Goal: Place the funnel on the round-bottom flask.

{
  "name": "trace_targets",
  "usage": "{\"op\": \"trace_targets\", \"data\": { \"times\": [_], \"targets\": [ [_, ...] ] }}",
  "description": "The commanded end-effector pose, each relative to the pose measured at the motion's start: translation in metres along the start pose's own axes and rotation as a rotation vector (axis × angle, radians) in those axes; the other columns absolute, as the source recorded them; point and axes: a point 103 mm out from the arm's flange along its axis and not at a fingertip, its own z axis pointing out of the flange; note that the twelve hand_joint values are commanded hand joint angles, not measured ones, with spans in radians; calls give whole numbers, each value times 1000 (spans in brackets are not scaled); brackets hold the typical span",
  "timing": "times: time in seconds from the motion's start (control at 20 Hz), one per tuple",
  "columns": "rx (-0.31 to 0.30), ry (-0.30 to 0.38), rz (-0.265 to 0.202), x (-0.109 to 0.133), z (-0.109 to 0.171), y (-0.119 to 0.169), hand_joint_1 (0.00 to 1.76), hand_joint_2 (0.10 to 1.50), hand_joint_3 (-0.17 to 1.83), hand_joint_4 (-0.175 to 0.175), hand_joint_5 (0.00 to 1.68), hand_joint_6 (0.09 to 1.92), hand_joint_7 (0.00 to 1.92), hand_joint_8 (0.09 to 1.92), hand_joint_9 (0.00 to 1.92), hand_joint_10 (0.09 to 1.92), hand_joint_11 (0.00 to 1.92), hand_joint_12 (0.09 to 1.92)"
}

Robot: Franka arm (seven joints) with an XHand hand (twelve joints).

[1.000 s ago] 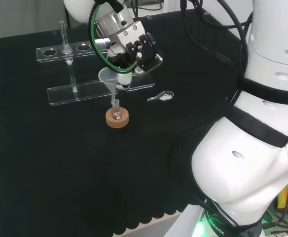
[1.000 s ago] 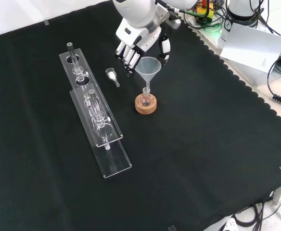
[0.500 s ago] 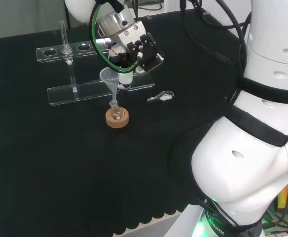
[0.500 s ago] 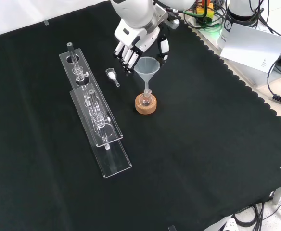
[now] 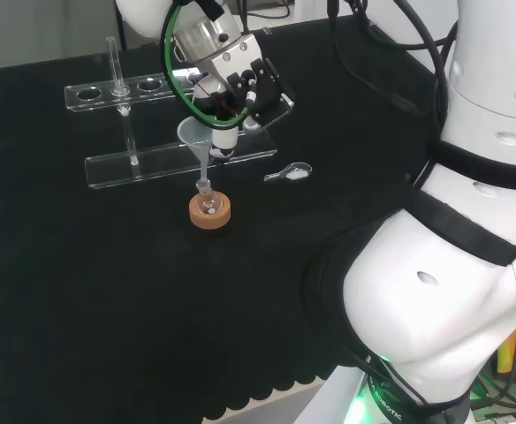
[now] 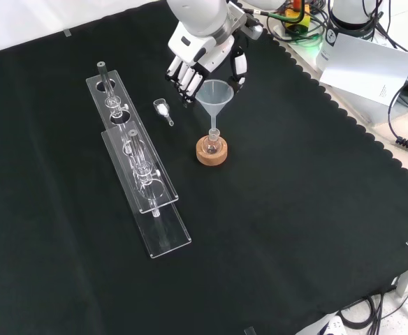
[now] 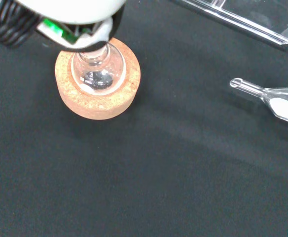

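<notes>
A clear funnel (image 6: pixel 214 93) (image 5: pixel 196 134) stands upright with its stem in the neck of a small round-bottom flask (image 6: pixel 212 145) (image 5: pixel 208 205) (image 7: pixel 97 69). The flask sits in a cork ring (image 6: pixel 212 156) (image 5: pixel 209 218) (image 7: pixel 97 101). The hand (image 6: pixel 200 49) (image 5: pixel 240 84) holds the funnel by its cone in the front view. Its fingers (image 6: pixel 183 78) hang left of the cone and its thumb (image 6: pixel 240 70) right of it, gripping it between them. A blurred white part of the hand (image 7: pixel 70 10) covers the flask's neck in the wrist view.
A long clear two-tier rack with glass tubes lies left of the flask in the front view. A small clear scoop with white powder (image 6: pixel 163 109) (image 5: pixel 289 172) (image 7: pixel 277 98) lies between rack and flask. A white sheet (image 6: pixel 372 66) lies off the cloth's right edge.
The hand has hardly moved. The funnel stays held over the flask.
</notes>
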Motion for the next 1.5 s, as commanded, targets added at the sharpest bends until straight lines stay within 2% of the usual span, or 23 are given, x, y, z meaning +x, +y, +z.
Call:
{"op": "trace_targets", "data": {
  "times": [0.05,0.8,0.9,1.5],
  "targets": [
    [0,0,-1,0,1,0,961,689,785,5,479,980,388,727,617,580,253,1349],
    [9,-3,-1,4,5,8,962,689,787,5,479,981,388,727,616,580,254,1348],
    [9,-3,-5,-1,-7,3,962,689,787,5,479,981,388,727,616,580,254,1348],
    [10,-18,-12,-3,-3,6,962,689,788,5,480,981,388,727,616,581,255,1348]
  ]
}}
